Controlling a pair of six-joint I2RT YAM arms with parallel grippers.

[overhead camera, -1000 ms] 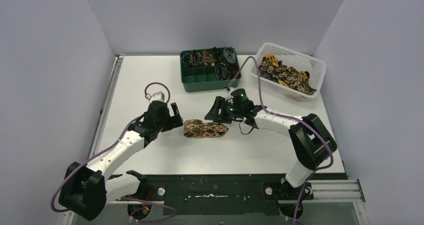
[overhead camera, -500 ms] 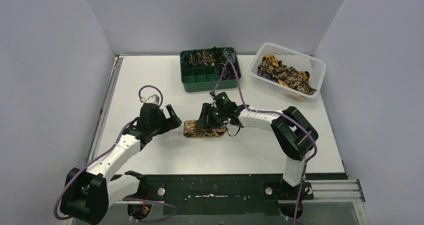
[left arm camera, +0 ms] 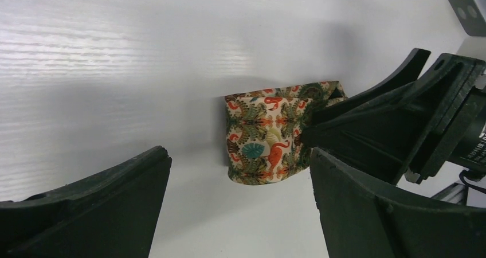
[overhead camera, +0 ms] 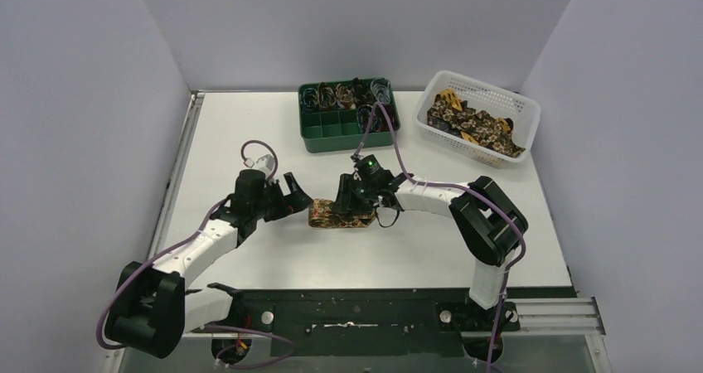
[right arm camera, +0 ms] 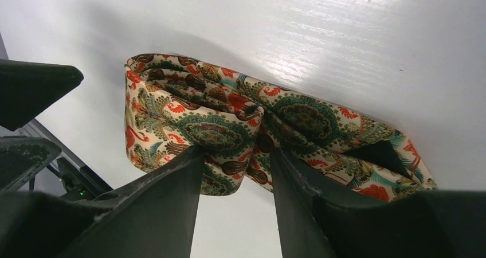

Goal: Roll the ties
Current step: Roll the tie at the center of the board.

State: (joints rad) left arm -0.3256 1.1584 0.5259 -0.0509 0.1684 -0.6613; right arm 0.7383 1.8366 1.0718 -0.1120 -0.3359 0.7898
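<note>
A white table (overhead camera: 232, 133) with a faint wood grain fills the floor of a booth closed in by plain pale grey-lilac walls (overhead camera: 75, 99) on three sides. A black base rail (overhead camera: 356, 307) runs along the near edge, where both arms are bolted.

At the far right stands a white slatted basket (overhead camera: 521, 101) heaped with loose ties (overhead camera: 474, 126) in a dark gold-and-brown print. Left of it is a green compartment tray (overhead camera: 344, 143). Its back row holds what look like small coils and thin coloured loops, though they are too small to tell apart.

In the middle of the table lies one tie (overhead camera: 326, 217), folded over on itself into a short, thick band. It is patterned in cream, teal, orange and brown.

The right gripper (right arm camera: 235, 155) comes in from the right and blocks that end of the band from above. Its fingers are pinched onto the tie, the fabric bunching between them.

The left gripper (left arm camera: 238, 155) sits low at the tie's left end, spread wide. The fold shows between its fingers, touching neither.

Purple cables (overhead camera: 259, 149) loop over both arms — and a green light (overhead camera: 362, 165) glows on the right wrist.
</note>
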